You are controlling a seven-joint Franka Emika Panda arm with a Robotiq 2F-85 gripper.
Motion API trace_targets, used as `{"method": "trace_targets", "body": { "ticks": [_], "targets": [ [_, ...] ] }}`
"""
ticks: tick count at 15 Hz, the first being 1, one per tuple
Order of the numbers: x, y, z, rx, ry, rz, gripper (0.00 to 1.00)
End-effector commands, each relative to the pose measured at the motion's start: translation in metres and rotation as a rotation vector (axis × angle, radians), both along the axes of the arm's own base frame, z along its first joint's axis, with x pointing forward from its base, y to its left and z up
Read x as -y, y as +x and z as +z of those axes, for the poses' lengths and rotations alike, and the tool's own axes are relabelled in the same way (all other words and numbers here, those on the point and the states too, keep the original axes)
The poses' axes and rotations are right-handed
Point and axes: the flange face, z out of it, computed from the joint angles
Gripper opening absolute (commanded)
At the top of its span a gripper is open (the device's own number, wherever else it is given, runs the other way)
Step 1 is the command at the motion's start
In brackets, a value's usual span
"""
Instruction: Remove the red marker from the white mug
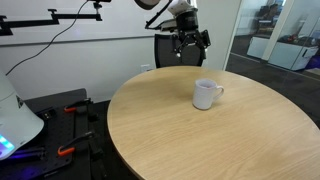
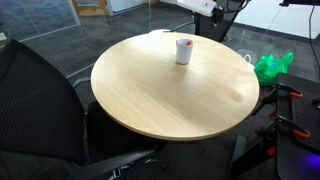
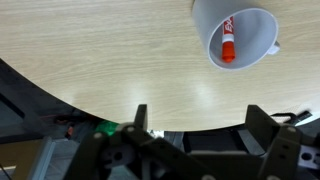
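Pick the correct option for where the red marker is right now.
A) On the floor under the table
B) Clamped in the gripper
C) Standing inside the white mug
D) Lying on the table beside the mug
C: the wrist view looks down into the white mug and shows the red marker inside it, while the gripper is open and holds nothing.

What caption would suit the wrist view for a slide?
Open end effector looks down on a white mug holding a red marker on the wooden table.
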Motion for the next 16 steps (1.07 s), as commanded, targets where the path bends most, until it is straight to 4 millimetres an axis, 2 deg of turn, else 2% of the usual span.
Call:
{"method": "trace_targets", "body": {
  "ticks": [1,3,7,9,10,14,16],
  "targets": [
    [-0.004,0.01,-0.005,0.007,-0.028,-0.067,1.0],
    [-0.004,0.013,-0.009,0.011,-0.027,-0.079,1.0],
    [0.001,0.018,-0.012,0.013,-0.023,-0.066,0.86],
    [0.003,0.02,-0.014,0.005,-0.02,-0.026,0.85],
    [0.005,0.021,-0.014,0.005,-0.025,-0.022,0.8],
    [0.012,0.026,-0.02,-0.006,-0.04,-0.012,0.83],
    [0.016,0.03,-0.025,-0.01,-0.044,-0.02,0.78]
  ]
}}
